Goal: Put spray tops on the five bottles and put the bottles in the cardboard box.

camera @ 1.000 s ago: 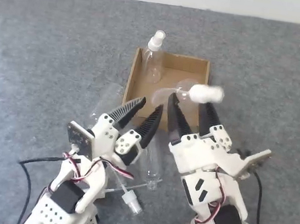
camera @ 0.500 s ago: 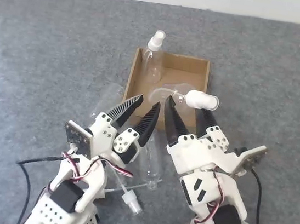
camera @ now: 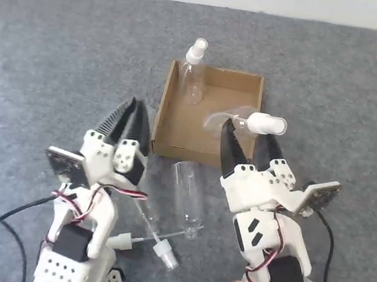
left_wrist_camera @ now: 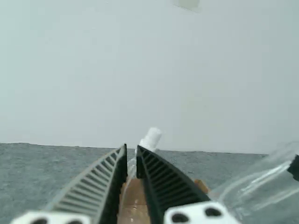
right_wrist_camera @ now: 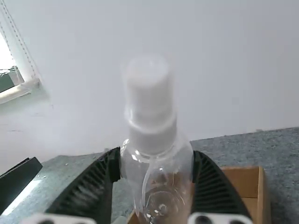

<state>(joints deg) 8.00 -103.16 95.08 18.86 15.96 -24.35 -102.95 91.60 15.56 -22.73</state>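
Note:
My right gripper (camera: 249, 131) is shut on a clear bottle with a white spray top (camera: 264, 124), held tilted over the near right part of the cardboard box (camera: 183, 130). In the right wrist view the same bottle (right_wrist_camera: 149, 116) sits between the fingers of that gripper (right_wrist_camera: 156, 156). Another capped bottle (camera: 194, 72) leans in the box's far left corner. My left gripper (camera: 139, 107) is shut on nothing, just left of the box; in the left wrist view its gripper (left_wrist_camera: 131, 148) points at that bottle's white top (left_wrist_camera: 152, 137). An uncapped bottle (camera: 188, 196) lies on the carpet between the arms.
Two loose spray tops (camera: 165, 254) (camera: 120, 241) with thin tubes lie on the grey carpet near the arm bases. Part of another clear bottle (camera: 151, 119) shows beside the left gripper at the box's left wall. Open carpet stretches left and right of the box.
The left arm has swung left, away from the lying bottle, and its gripper has shut. The right gripper has shifted the capped bottle slightly right over the box.

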